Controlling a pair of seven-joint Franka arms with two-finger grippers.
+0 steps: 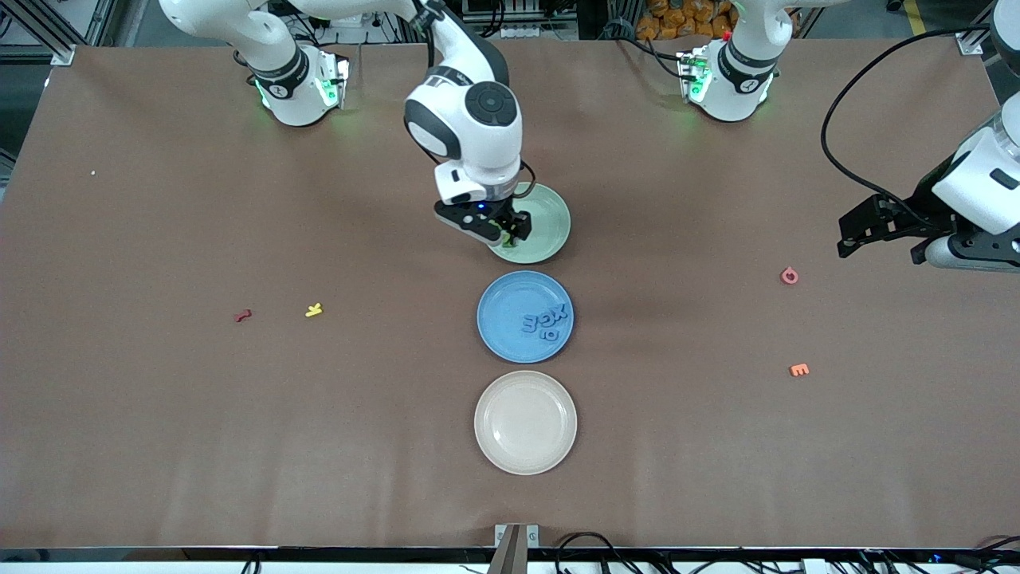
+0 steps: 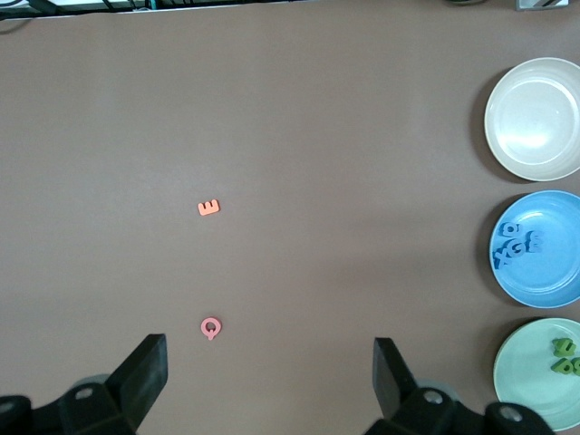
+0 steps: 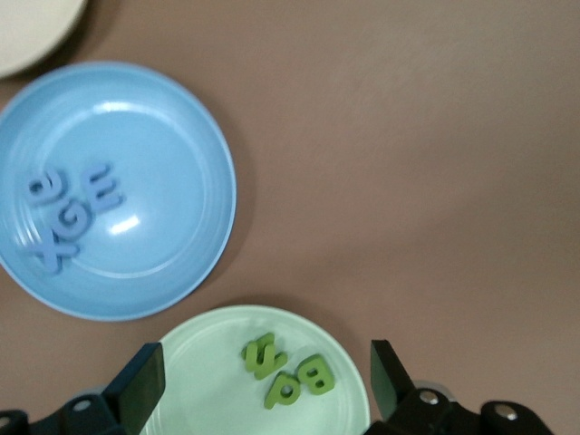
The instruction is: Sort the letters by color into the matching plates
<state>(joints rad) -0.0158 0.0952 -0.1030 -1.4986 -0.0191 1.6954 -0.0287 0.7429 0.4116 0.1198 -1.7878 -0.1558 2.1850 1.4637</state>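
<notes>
Beige plate [image 1: 525,422] sits lowest in frame, blue plate [image 1: 525,316] with blue letters [image 1: 547,321] above it. Right gripper [image 1: 500,231] hangs open over the green plate [image 1: 542,225]; chunky green letters [image 3: 288,376] lie between its fingers. Left gripper [image 1: 880,239] waits open at frame's right edge.

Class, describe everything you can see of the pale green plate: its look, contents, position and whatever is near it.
The round, shallow, matte pale green plate lies flat on the brown table, farther from the front camera than the bright blue plate beside it. Three chunky green letters lie inside, clustered together. The right arm's end effector hovers over the plate with fingers open, holding nothing.
</notes>
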